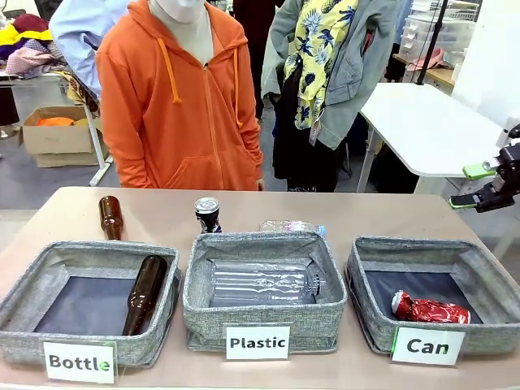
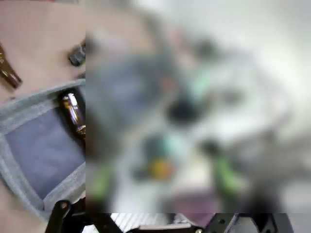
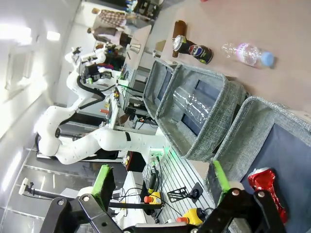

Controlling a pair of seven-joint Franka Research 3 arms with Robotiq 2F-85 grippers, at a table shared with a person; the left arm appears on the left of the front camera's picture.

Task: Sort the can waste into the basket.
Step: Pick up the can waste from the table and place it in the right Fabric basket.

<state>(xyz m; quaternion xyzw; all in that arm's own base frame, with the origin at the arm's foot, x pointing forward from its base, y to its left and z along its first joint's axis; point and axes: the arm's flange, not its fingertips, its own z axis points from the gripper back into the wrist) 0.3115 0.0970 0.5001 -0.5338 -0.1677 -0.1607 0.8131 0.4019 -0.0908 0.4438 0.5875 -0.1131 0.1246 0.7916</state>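
A crushed shiny red can (image 1: pixel 431 309) lies in the grey basket labelled "Can" (image 1: pixel 410 246) at the right. A dark can with a silver top (image 1: pixel 207 214) stands upright on the table behind the middle basket. My right gripper (image 1: pixel 471 186) hangs open above and behind the Can basket's far right corner, holding nothing. In the right wrist view its green fingers (image 3: pixel 104 180) spread wide around empty space, with the red can (image 3: pixel 265 182) and Can basket (image 3: pixel 272 121) just beyond and the dark can (image 3: pixel 192 48) farther off. My left gripper (image 2: pixel 163 182) looks open off to the side of the Bottle basket, though much of that view is blurred.
The "Plastic" basket (image 1: pixel 264 244) holds a clear bottle (image 1: pixel 260 284). Another clear bottle (image 1: pixel 288 226) lies on the table behind it. The "Bottle" basket (image 1: pixel 89 252) holds a brown bottle (image 1: pixel 145 292), and a second brown bottle (image 1: pixel 110 217) lies behind it.
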